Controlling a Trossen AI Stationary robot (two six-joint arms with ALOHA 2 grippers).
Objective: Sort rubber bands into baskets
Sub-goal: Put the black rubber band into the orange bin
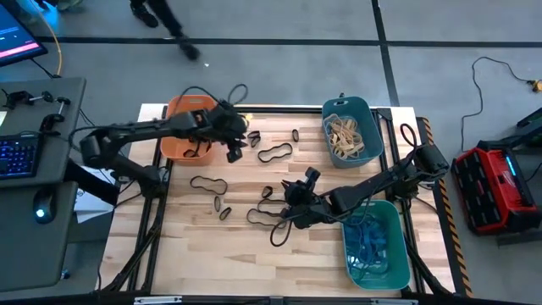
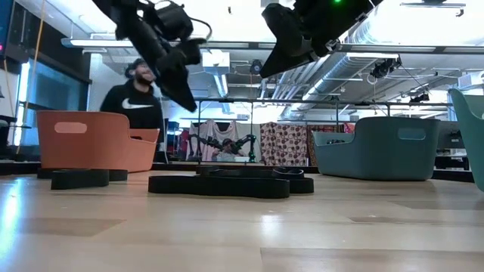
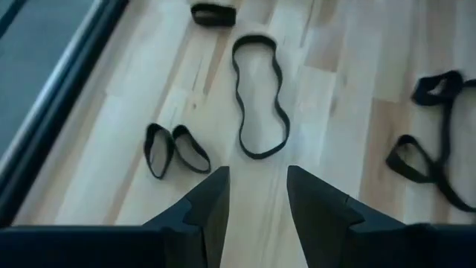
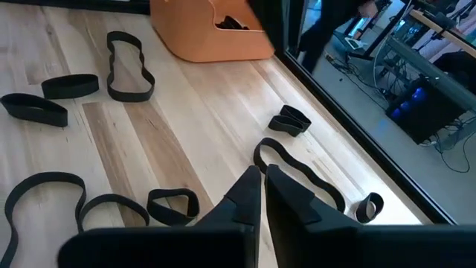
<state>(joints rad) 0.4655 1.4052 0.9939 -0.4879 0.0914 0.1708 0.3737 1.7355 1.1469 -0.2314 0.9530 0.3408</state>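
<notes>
So the right gripper [image 4: 262, 195] is pinched fully closed with nothing visible between the fingers, hovering mid-table over a cluster of black rubber bands [image 1: 269, 222]. Looks to me like a grab that came up empty, though I can't rule out a thin band tucked under the tips. The left gripper [image 3: 256, 195] sits just beside the orange basket [image 1: 179, 127], fingers parted with a clear gap and empty, pointing down at a long black loop [image 3: 259, 97] and a pair of small folded ones [image 3: 175, 149].

Farther out: the teal basket [image 1: 362, 113] at the far right has the tan bands in it, the green basket [image 1: 396, 246] near the right arm has the blue ones, and the orange one holds some black. What's left on the wood is all black.

What worries me: these bands lie flat and overlap, so closed fingers could slide right over them, or snag two at once. A dangling band could also drop off before it reaches the orange basket across the table.
</notes>
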